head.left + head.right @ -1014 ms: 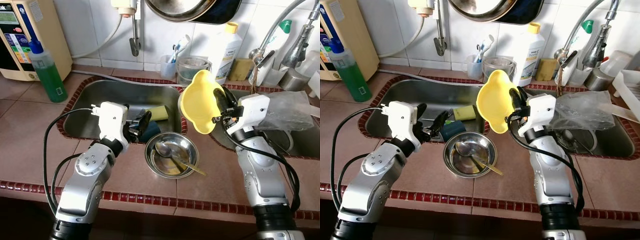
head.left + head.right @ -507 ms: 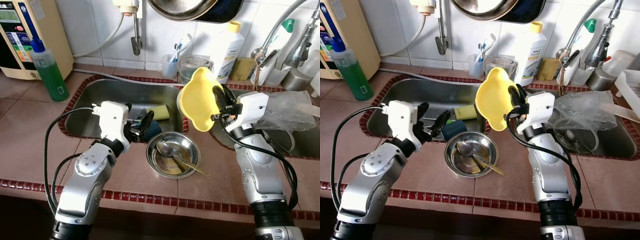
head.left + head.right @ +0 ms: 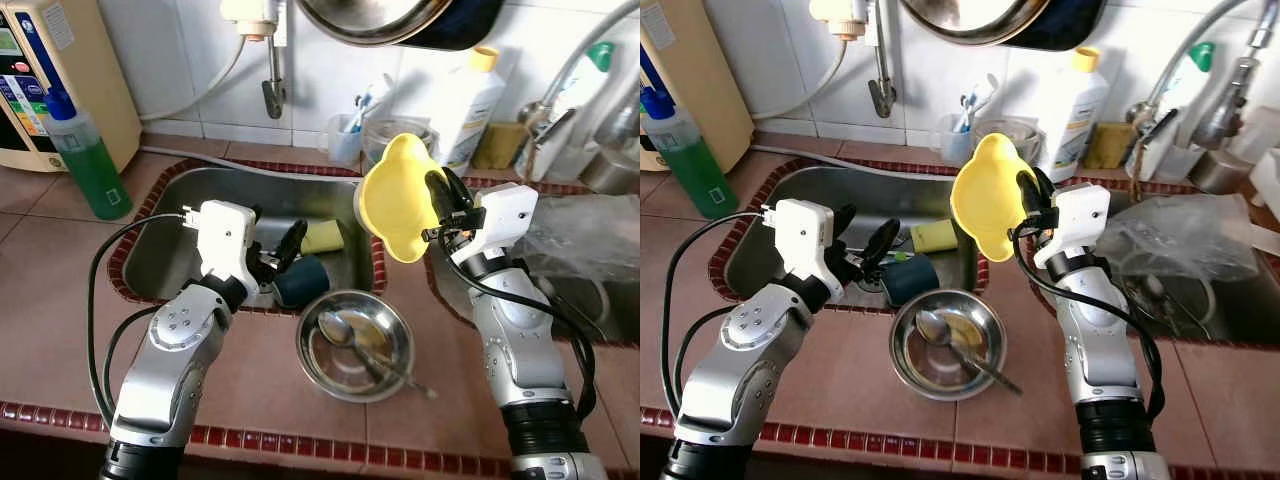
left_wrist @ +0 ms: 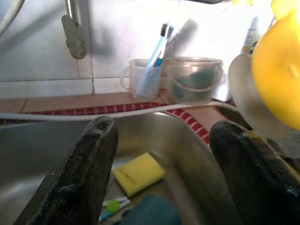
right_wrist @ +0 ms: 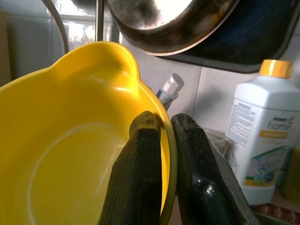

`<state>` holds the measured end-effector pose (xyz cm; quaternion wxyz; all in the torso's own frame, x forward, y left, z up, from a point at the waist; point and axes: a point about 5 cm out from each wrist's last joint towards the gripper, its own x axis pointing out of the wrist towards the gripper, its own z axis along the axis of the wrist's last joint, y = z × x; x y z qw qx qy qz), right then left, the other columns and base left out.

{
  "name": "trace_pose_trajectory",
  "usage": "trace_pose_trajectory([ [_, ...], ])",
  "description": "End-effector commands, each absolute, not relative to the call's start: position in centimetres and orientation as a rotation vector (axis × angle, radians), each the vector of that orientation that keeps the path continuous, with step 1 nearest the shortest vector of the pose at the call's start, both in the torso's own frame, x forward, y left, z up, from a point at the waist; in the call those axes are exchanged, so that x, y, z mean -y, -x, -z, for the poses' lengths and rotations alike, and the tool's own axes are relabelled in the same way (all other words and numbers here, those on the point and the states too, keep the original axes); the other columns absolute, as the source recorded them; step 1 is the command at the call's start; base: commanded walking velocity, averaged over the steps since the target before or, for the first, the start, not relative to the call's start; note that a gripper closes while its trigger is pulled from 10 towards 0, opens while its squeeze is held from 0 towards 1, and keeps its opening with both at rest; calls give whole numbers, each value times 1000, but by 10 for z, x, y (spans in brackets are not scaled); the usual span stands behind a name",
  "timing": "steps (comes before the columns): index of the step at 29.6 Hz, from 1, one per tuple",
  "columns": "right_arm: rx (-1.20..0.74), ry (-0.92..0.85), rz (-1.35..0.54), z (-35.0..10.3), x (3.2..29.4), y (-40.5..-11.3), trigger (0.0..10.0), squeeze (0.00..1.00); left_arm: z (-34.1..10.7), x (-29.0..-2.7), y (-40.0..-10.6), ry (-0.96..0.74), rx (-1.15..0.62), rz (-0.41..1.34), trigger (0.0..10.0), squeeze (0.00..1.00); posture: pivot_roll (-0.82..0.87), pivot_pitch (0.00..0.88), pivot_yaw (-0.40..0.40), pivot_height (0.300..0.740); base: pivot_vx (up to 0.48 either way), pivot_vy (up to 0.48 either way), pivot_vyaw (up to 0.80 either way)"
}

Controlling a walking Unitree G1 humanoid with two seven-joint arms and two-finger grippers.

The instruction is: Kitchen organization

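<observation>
Right hand [image 5: 161,140] grasps the rim of a yellow bowl [image 3: 395,200], one finger inside, one outside, holding it tilted in the air above the divider between the two sinks. Left hand [image 3: 283,250] is released, fingers spread, over the left sink [image 3: 180,200], near a sponge [image 4: 138,172]. A steel bowl [image 3: 355,345] with a spoon [image 3: 345,335] rests on the desk [image 3: 60,270].

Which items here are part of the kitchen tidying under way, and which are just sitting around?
In play:
yellow bowl, rim pinched by the right gripper
left gripper, open over the sink
steel bowl with a spoon
yellow sponge

Lying about:
green bottle
white detergent bottle
toothbrush cup
plastic bag
</observation>
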<state>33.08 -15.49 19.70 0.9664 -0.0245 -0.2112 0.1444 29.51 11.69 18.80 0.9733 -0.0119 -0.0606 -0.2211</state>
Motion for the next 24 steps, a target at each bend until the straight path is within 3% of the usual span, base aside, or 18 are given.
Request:
trace_pose_trajectory([
  [1,441,49,-287,-199,159,-330,10000,0,-189,-114,-295,24,122,460,10000,0,-18,79,-13,740,322,0,0],
  [4,441,49,-290,-199,159,-330,10000,0,-189,-114,-295,25,121,457,10000,0,-17,82,-13,740,304,0,0],
  [24,382,35,-309,-194,169,-339,10000,0,-191,-100,-282,-7,146,575,10000,0,-18,107,-8,740,0,0,0],
])
